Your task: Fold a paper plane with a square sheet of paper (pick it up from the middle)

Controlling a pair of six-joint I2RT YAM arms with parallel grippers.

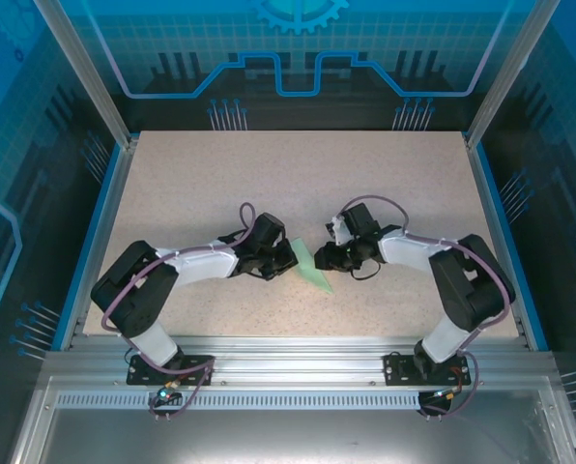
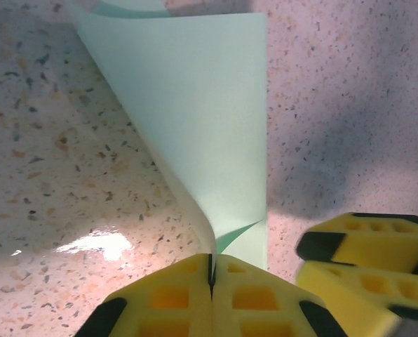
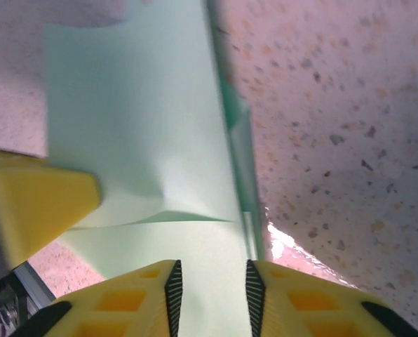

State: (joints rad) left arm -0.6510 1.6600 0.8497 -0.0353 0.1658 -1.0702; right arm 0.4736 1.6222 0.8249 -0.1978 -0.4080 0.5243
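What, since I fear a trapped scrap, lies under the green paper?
Under the flap pinched in the left gripper, a flat layer of the same green paper rests on the speckled table. Whatever lies beneath that flat layer is covered.

We can read no text, number, brand or label anywhere in these views. The one sign-like mark we see is a blue gear emblem (image 1: 299,12) at the top of the back wall panel (image 1: 385,39), with blue circuit-style lines (image 1: 298,94) running below it, and it bears no letters. The sheet of paper (image 2: 195,105) is plain pale green on every face we see.
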